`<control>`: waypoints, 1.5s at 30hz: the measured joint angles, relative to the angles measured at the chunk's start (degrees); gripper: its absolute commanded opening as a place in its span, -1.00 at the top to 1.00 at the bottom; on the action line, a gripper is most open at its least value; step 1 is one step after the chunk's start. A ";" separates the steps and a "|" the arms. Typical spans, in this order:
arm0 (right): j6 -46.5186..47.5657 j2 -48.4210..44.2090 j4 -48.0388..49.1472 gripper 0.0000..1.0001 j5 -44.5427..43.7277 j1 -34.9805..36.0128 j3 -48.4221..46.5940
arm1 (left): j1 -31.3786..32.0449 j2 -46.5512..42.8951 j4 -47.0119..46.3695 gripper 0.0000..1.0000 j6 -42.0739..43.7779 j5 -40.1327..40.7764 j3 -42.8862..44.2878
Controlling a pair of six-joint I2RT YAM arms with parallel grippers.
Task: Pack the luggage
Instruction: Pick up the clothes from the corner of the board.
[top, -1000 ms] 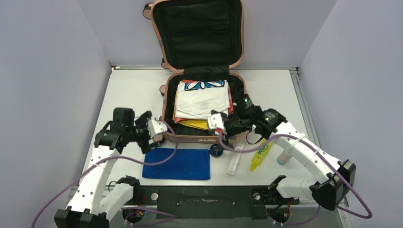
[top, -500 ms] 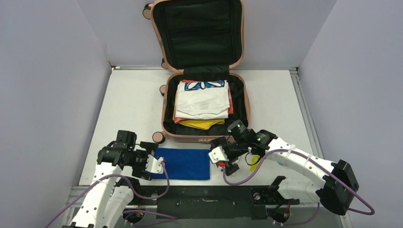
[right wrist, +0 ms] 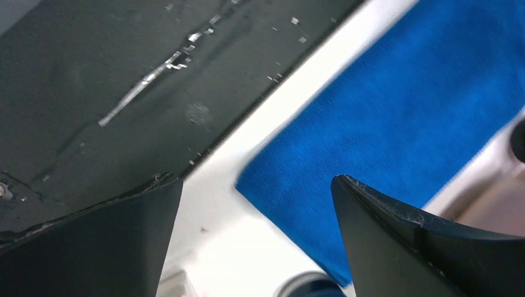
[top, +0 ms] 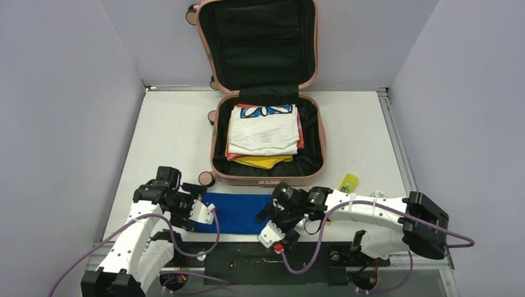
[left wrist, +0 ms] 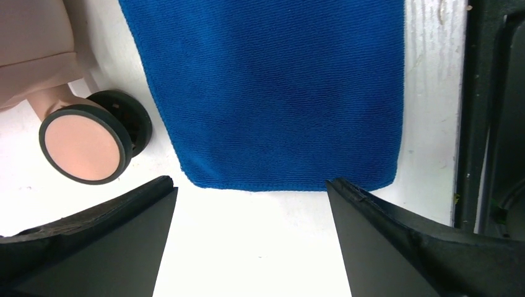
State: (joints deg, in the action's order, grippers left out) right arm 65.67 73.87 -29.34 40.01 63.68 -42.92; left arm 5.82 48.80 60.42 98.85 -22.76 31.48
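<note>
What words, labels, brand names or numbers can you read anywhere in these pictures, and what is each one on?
No readable words or numbers in any view.
White shirt in the luggage: a blue printed graphic, no letters I can make out.
Yellow tube: any label is too small to read.
Blue cloth: plain, no tag showing.

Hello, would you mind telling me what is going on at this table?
Two robot arms are packing the suitcase, which lies open with folded clothes already inside. A blue towel lies flat on the table in front of it, not yet packed. The left gripper is at the towel's left end and the right gripper at its near right corner. Both are open and hold nothing.
</note>
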 measured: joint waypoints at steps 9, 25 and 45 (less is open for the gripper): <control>-1.55 1.31 9.49 -0.68 -6.69 6.14 7.48 | -1.75 -1.33 -1.07 -0.92 -1.14 -0.02 -0.07; -8.70 2.49 20.39 -0.30 -12.72 6.16 9.62 | -1.88 -1.84 -0.55 -0.92 -2.40 -0.11 -0.07; -9.31 4.79 22.14 0.76 -15.80 6.16 10.16 | -0.98 1.29 -0.15 -0.92 -2.43 0.09 1.53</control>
State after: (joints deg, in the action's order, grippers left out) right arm 56.36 78.65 -7.20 24.21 69.84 -32.75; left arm 4.84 50.09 60.27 96.42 -22.68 33.01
